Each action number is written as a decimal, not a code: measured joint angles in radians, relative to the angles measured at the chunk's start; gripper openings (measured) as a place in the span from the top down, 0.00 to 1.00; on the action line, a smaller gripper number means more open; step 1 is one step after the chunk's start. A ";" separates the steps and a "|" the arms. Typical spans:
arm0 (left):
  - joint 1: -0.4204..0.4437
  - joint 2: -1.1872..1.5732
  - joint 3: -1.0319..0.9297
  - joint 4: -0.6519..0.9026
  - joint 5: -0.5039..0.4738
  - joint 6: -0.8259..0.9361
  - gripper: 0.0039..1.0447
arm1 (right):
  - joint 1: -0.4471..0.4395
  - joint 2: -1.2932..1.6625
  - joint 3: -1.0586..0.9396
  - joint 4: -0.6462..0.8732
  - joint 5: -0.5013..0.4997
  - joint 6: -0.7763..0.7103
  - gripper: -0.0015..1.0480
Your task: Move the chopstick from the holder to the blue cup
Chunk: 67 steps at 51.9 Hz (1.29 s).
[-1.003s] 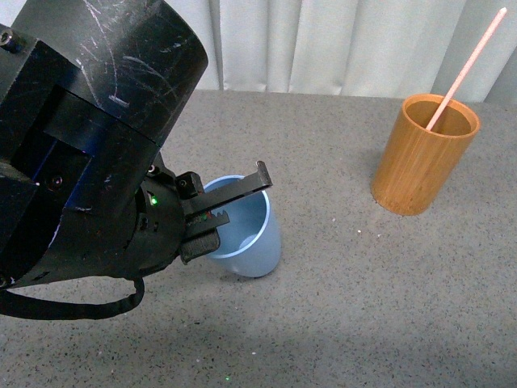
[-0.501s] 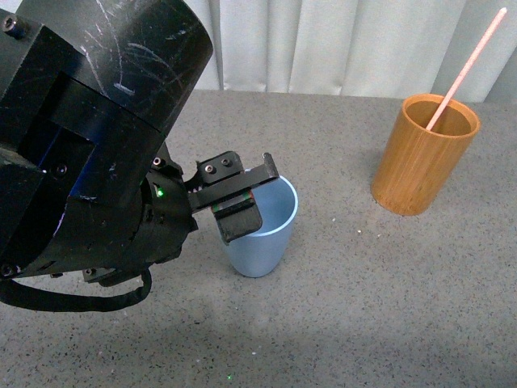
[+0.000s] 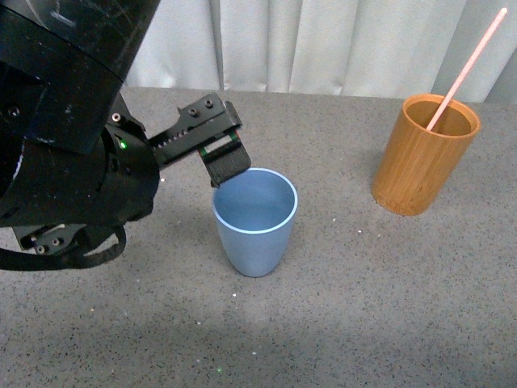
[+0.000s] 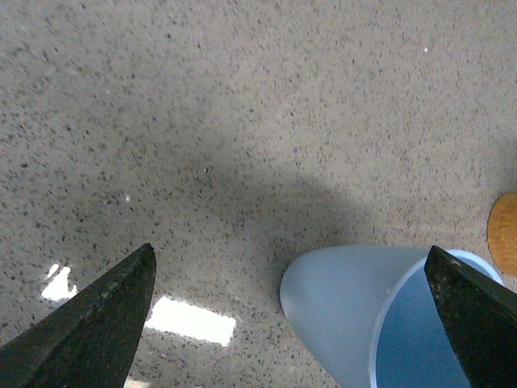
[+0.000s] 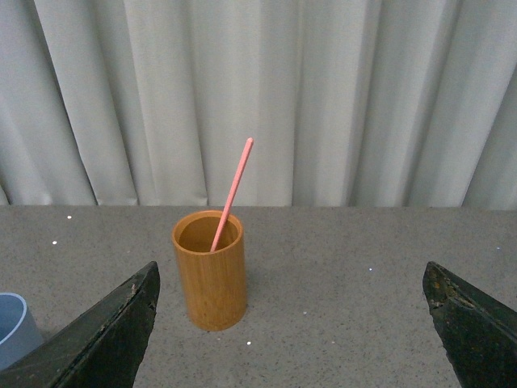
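The left arm (image 3: 73,162) leans in over the counter's (image 3: 363,307) left side, its left gripper (image 3: 216,145) angled downward, jaws spread wide (both tips frame its wrist view). The right gripper (image 5: 287,339) gapes too, aimed across the counter.

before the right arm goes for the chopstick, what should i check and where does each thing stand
1. Blue cup upright, nothing inside: ok.
2. Chopstick leaning in the holder, upper part exposed for a grasp: ok.
3. Right end effector open, empty, facing the holder: ok.
4. Left end effector away from the cup's mouth: not ok, it hangs open right by the rim.
5. Table between holder and cup free of obstacles: ok.
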 joint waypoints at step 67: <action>0.493 -1.730 -0.726 -0.173 0.258 0.836 0.97 | 0.000 0.000 0.000 0.000 0.000 0.000 0.09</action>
